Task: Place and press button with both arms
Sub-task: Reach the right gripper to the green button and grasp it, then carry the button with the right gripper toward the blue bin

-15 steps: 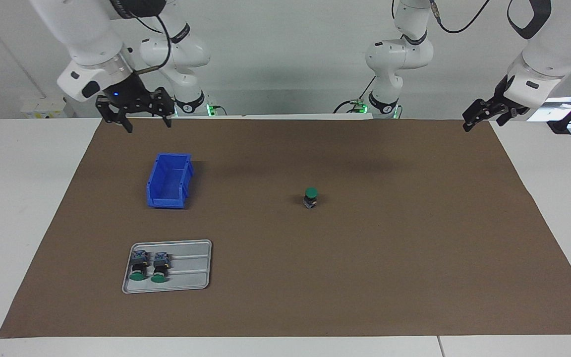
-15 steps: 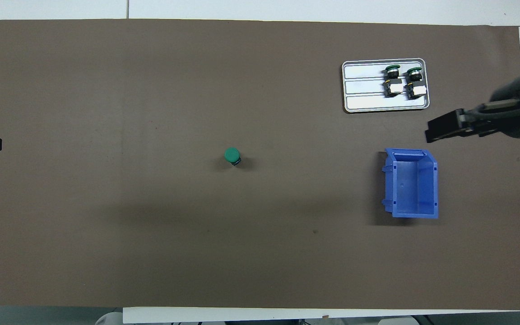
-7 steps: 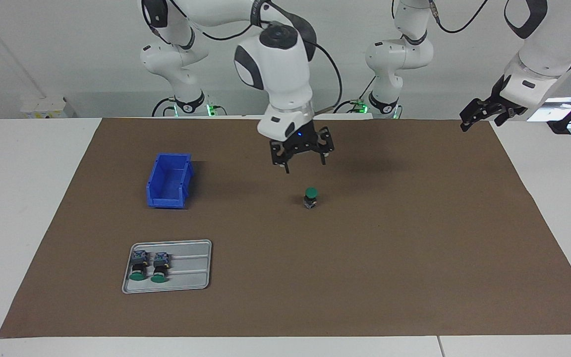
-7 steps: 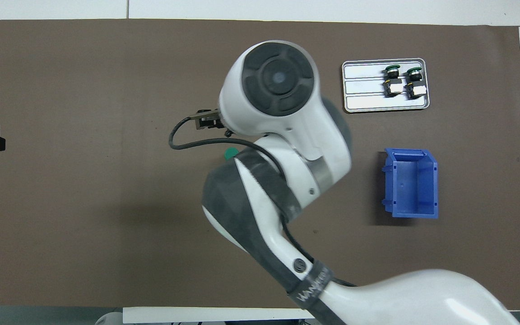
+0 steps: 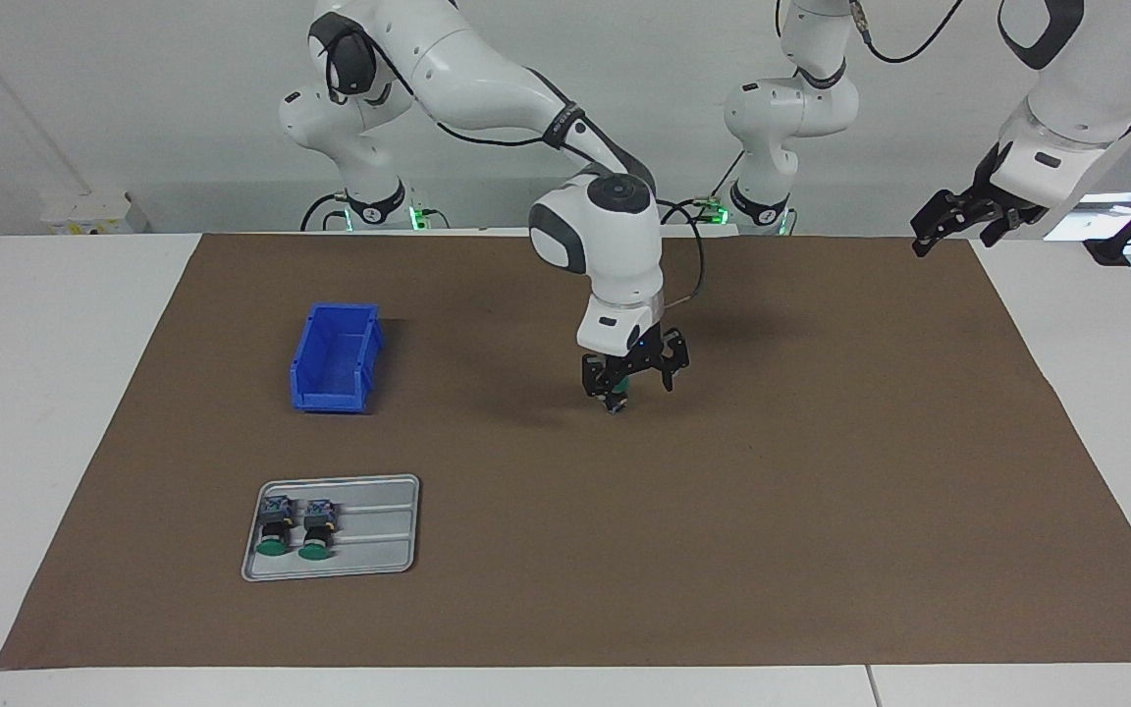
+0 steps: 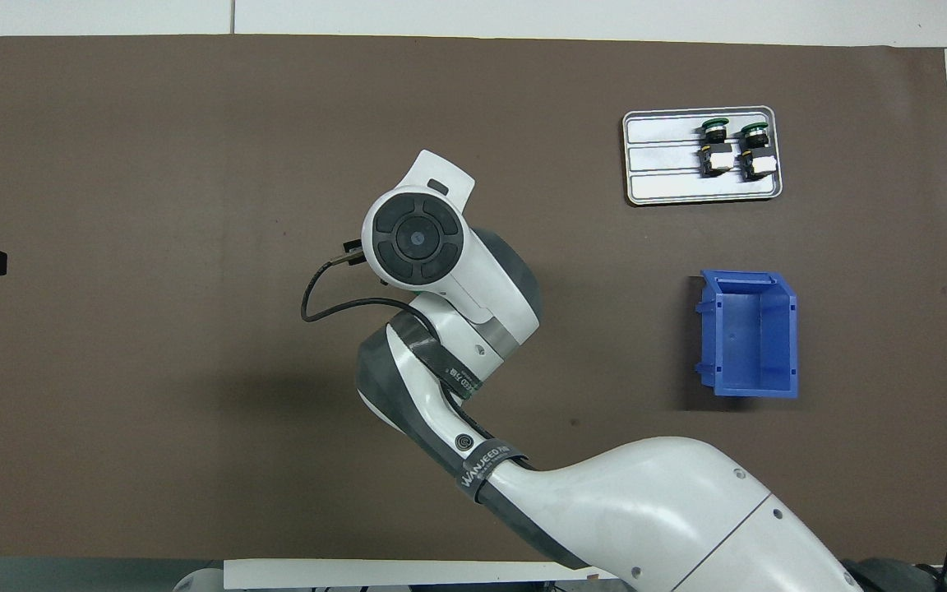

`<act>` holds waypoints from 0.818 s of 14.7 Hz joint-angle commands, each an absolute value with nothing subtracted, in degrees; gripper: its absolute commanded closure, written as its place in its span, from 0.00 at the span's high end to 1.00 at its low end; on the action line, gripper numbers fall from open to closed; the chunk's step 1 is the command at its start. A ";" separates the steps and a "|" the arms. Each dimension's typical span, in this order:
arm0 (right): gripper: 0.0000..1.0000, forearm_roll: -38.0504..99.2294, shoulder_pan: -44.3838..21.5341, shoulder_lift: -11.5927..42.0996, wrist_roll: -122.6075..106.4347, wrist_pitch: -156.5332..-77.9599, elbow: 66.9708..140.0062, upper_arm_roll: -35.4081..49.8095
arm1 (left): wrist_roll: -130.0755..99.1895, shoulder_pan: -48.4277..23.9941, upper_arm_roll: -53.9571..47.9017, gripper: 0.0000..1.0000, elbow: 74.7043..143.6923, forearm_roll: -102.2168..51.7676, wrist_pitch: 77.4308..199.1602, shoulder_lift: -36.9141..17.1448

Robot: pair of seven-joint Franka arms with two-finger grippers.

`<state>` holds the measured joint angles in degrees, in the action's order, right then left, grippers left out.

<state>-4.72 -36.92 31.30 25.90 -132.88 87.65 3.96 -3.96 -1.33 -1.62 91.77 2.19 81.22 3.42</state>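
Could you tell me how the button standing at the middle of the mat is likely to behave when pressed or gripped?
The button stands upright on a narrow base, so it may tip. It looks small and rigid, probably light. The right claw, open, is still above it.

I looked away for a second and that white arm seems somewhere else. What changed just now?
The right gripper swung from above the blue bin to mid-table and came down towards the standing green button, open, nothing held yet. The left gripper waits over the table's edge at its own end. Bin, tray and its two buttons stayed put.
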 commanded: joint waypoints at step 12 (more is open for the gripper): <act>0.95 -6.33 -37.79 26.63 17.84 -142.64 103.18 3.96 | -2.90 -2.02 -1.41 1.00 91.85 2.81 80.42 4.39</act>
